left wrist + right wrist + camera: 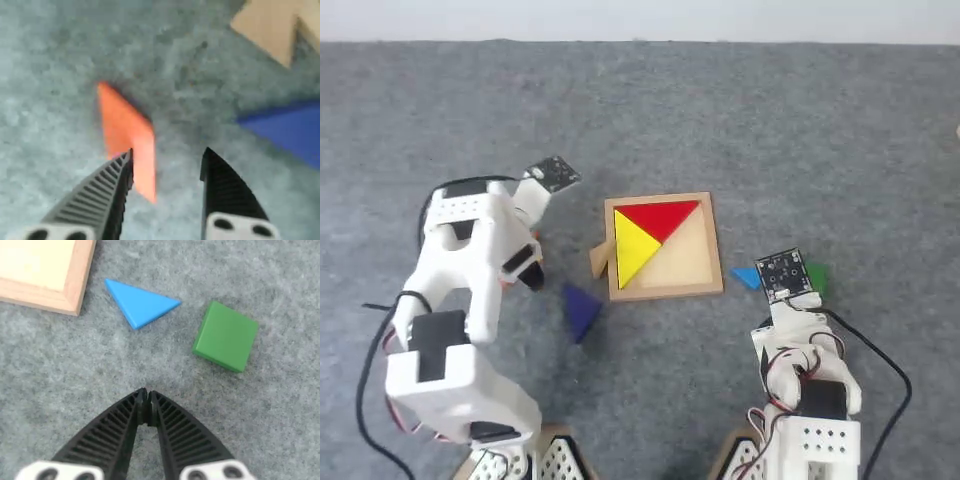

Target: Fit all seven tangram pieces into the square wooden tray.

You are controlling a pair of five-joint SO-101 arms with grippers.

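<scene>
The square wooden tray (711,250) lies mid-table with a red triangle (660,217) and a yellow triangle (634,248) in it. An orange parallelogram (127,134) lies flat on the grey mat; my left gripper (167,167) hangs open just over its near end, one finger at its edge. A dark blue triangle (287,130) (582,310) lies beside it, and a plain wooden piece (600,258) leans at the tray's left side. My right gripper (146,401) is shut and empty, short of a light blue triangle (140,305) and a green square (225,335).
A corner of the tray (55,277) is close to the light blue triangle. The left arm (470,270) stands left of the tray, the right arm (800,370) at the front right. Grey mat (800,130) stretches open behind the tray.
</scene>
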